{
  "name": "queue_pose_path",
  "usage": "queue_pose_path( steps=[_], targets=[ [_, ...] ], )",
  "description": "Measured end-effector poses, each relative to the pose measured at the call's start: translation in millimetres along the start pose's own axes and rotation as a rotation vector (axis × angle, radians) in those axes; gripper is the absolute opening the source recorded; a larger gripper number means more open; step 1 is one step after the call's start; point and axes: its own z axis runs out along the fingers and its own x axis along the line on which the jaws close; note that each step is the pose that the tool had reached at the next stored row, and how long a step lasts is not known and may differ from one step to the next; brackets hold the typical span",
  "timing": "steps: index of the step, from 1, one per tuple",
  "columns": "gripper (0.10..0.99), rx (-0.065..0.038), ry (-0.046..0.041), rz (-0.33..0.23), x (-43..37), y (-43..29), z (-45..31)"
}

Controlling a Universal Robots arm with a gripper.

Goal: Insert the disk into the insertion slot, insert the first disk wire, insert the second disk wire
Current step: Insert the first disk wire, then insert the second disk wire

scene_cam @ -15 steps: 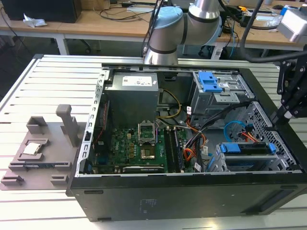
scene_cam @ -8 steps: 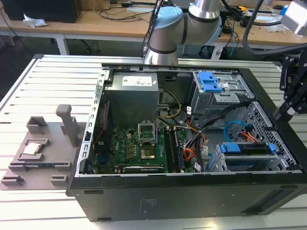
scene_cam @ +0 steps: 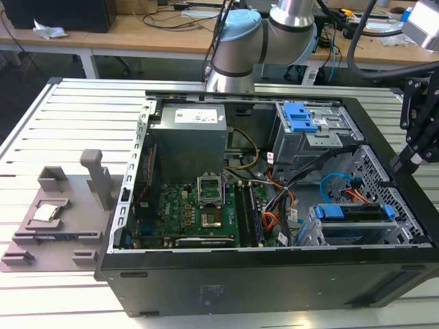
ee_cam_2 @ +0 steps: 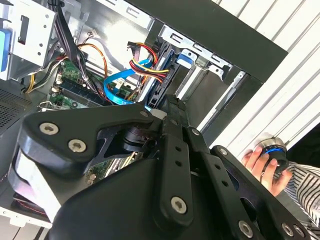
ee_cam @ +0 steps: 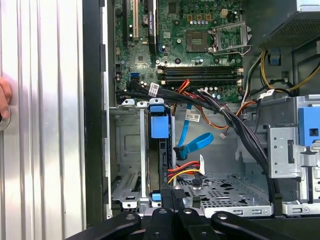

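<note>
Gripper (ee_cam: pixel 172 194) low over one corner of the open computer case (scene_cam: pixel 226 288), fingers pressed together with nothing between them as far as both wrist views let me judge: closed and empty. Its tips sit close to the end of the disk (ee_cam: pixel 161 150) farthest from the motherboard (ee_cam: pixel 200 30); touching or just clear, I cannot tell. And the disk is home. It stands on edge inside the insertion slot (ee_cam: pixel 127 150), blue carrier snug between the silver cage walls, so step one reads as done. Seated that way, its connector side faces the open floor of the case, right where the cabling lies. Look there: the first disk wire (ee_cam: pixel 184 172), the red, orange and yellow bundle, runs right up to the disk's side. Just beside it the second disk wire (ee_cam: pixel 195 144) curls in a light blue loop, its dark plug against that same side. Both look mated, though whether either plug is pushed fully in I cannot say. In the exterior view the slot is in the case's near corner on that view's right, the gripper's black frame hanging above it. A person's hand (ee_cam_2: pixel 257 160) rests on a round controller (ee_cam_2: pixel 274 151) out on the table (scene_cam: pixel 68 116), well apart from the work.
</note>
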Motion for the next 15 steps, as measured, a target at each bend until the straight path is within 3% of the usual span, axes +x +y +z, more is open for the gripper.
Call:
queue_pose_path(
  steps=[10,12,15],
  targets=[
    [0.114,0.0,0.0,0.0,0.0,0.0,-0.6],
    [0.361,0.0,0.0,0.0,0.0,0.0,-0.8],
    [0.361,0.0,0.0003,0.0,0.0,2.3,-0.9]
  ],
)
